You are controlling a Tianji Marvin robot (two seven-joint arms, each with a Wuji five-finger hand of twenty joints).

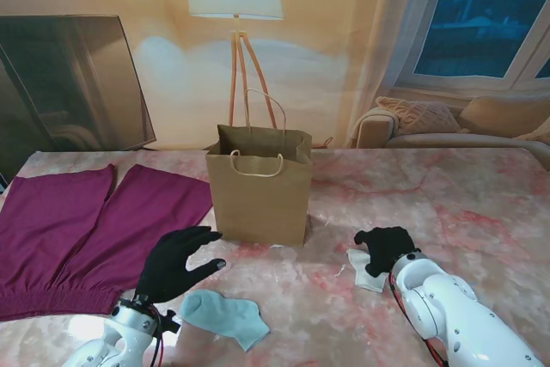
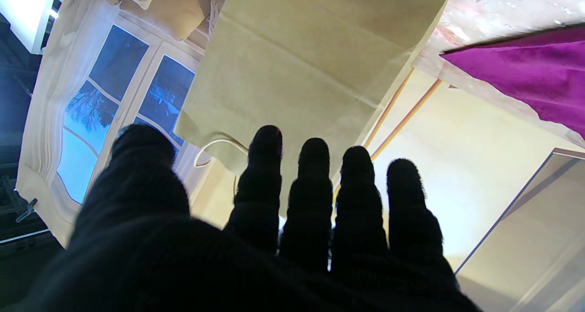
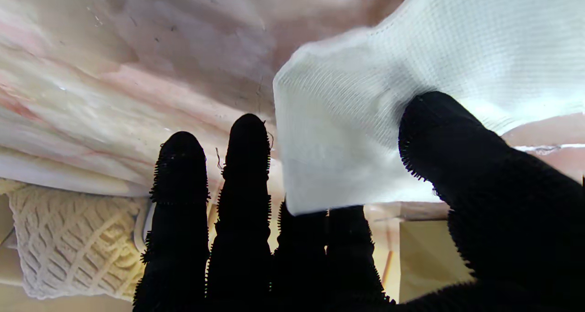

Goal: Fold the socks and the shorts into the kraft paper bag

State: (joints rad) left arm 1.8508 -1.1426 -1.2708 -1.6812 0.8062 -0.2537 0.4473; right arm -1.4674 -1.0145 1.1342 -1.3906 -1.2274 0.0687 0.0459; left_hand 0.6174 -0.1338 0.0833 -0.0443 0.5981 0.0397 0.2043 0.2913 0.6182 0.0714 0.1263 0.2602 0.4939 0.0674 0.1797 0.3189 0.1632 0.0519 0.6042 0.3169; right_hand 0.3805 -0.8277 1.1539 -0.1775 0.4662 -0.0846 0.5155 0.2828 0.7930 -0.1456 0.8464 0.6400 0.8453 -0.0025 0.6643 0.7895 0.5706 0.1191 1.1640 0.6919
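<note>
Soft blue knit lies nearest me: a blue sock [image 1: 222, 315] flat on the table [image 1: 447, 204], just by the left hand [image 1: 176, 262]. That hand hovers with its black fingers [image 2: 267, 166] spread apart and holds nothing. It points toward the bag [image 1: 259, 188].

The right hand [image 1: 384, 249] is on a white sock [image 1: 365, 269]. In the right wrist view the thumb [image 3: 457, 143] presses on the ribbed white cloth [image 3: 388, 97] and two fingers sit under its edge, so I think it is pinching the sock. The grip looks small. The cloth is thin and floppy, so it could slip out if the hand lifts fast, or it could fold crooked.

The table top is smooth pink marble, which would let the socks slide away when pushed.

To the left lie the shorts [image 1: 77, 238], a big purple cloth, spread flat and not folded. They are wide and limp, so they may bunch up at the bag's mouth.

Farther off stands the bag, stiff brown paper, upright, open at the top, with thin cord handles [image 1: 256, 163]. It looks light. A bump from a hand could tip it or push it away.

Behind it is a lamp [image 1: 234, 6].
</note>
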